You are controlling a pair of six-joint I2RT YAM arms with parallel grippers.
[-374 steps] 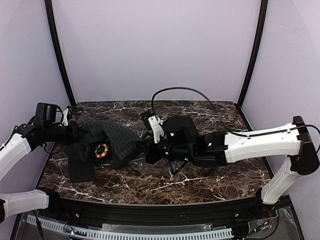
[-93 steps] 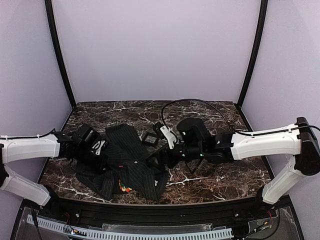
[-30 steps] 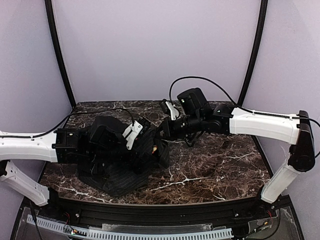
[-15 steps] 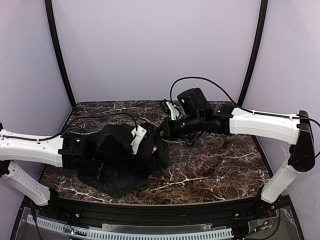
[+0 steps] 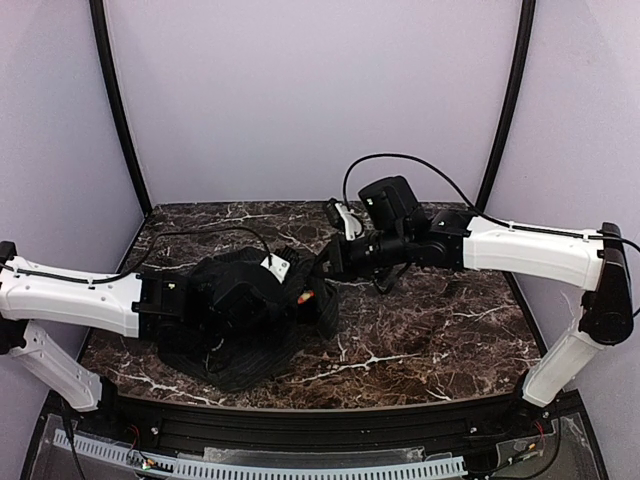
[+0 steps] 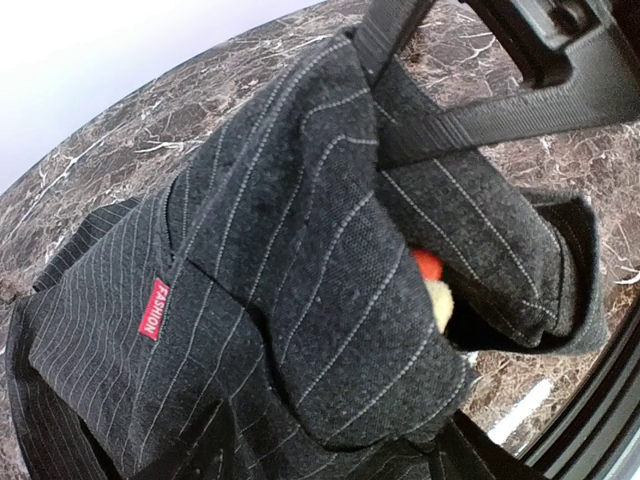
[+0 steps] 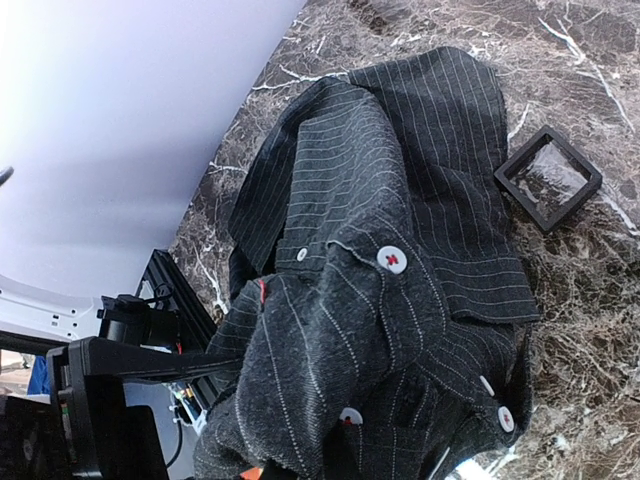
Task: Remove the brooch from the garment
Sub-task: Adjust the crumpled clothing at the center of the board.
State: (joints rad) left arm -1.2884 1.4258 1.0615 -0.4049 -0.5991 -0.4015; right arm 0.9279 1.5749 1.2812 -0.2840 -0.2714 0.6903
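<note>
The garment (image 5: 250, 362), black with pale pinstripes, lies heaped at the table's left centre. My right gripper (image 5: 322, 268) is shut on one fold and holds it raised; its black fingers (image 6: 500, 115) pinch the cloth in the left wrist view. The brooch (image 5: 305, 296) peeks out under that fold as orange and cream petals (image 6: 434, 284), mostly hidden by cloth. A sliver of the brooch (image 7: 252, 473) shows at the bottom of the right wrist view. My left gripper (image 5: 293, 298) is pressed into the garment (image 6: 300, 250) just left of the brooch, its fingers open over the cloth.
A small black square box (image 7: 548, 178) lies on the marble beyond the garment (image 7: 400, 250). A red label (image 6: 155, 308) and white buttons (image 7: 392, 259) mark the cloth. The black front rail (image 5: 320, 425) runs along the near edge.
My left arm has slid right across the garment toward the raised fold and the brooch, and its jaws have narrowed. The right gripper has kept the fold lifted in place.
</note>
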